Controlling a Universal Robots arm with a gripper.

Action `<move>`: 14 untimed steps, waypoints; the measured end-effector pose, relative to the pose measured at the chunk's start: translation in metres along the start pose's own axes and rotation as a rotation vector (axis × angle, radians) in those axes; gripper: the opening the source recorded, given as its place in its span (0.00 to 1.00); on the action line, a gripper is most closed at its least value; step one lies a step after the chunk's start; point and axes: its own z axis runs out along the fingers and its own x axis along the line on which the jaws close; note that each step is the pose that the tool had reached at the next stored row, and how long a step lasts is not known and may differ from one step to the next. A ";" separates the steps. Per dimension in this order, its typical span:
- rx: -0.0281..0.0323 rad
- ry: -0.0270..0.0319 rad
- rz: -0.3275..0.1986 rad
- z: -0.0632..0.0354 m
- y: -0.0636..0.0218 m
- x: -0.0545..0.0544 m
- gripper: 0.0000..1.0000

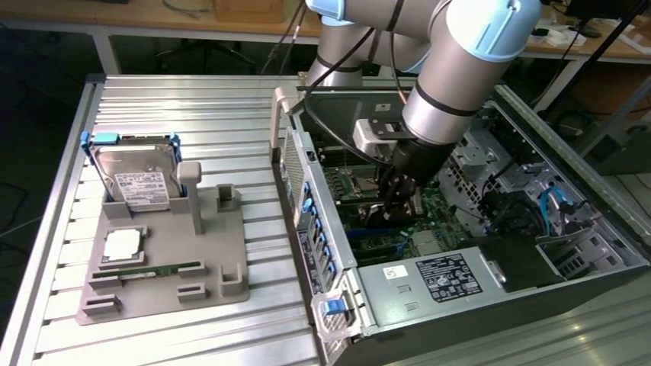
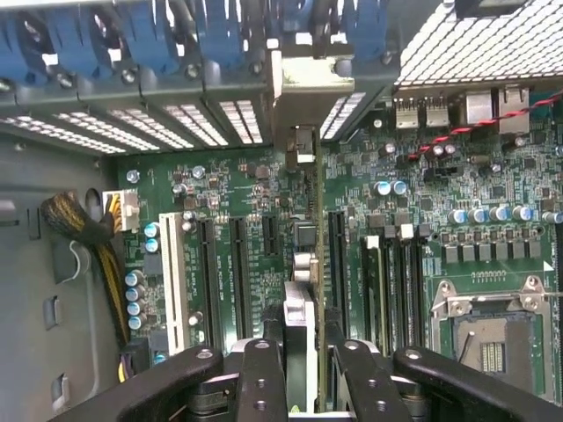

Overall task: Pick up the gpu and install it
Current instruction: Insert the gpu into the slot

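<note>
While the gpu [image 2: 303, 290] stands on edge over the green motherboard [image 2: 264, 211] in the middle of the wrist view, its thin dark board runs up the frame between the black expansion slots, and its silver bracket [image 2: 308, 88] meets the case's rear slot wall near the top centre. At the bottom centre, the gripper [image 2: 303, 369] grasps the card's near end, with one black finger [image 2: 262, 378] on each side of it and pressed against it. Beside the card, a white slot [image 2: 173, 281] sits toward the left of the frame, and the open CPU socket [image 2: 488, 338] lies at the lower right. A bundle of yellow and black cables [image 2: 88, 237] hangs at the left edge. In the exterior view, the gripper [image 1: 399, 200] reaches down into the open computer case [image 1: 569, 229] at centre right, under the grey and blue robot arm [image 1: 458, 69]. In the left half of that frame, a grey fixture tray [image 1: 219, 252] rests on the ribbed aluminium table [image 1: 152, 99]. It carries a silver hard drive [image 1: 136, 179] with blue rails standing upright, a processor chip [image 1: 122, 242] lying flat, and a narrow green memory stick [image 1: 148, 268] lower down.
</note>
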 end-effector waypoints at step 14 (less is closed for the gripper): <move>0.0008 0.0015 -0.033 0.0005 0.0021 0.001 0.27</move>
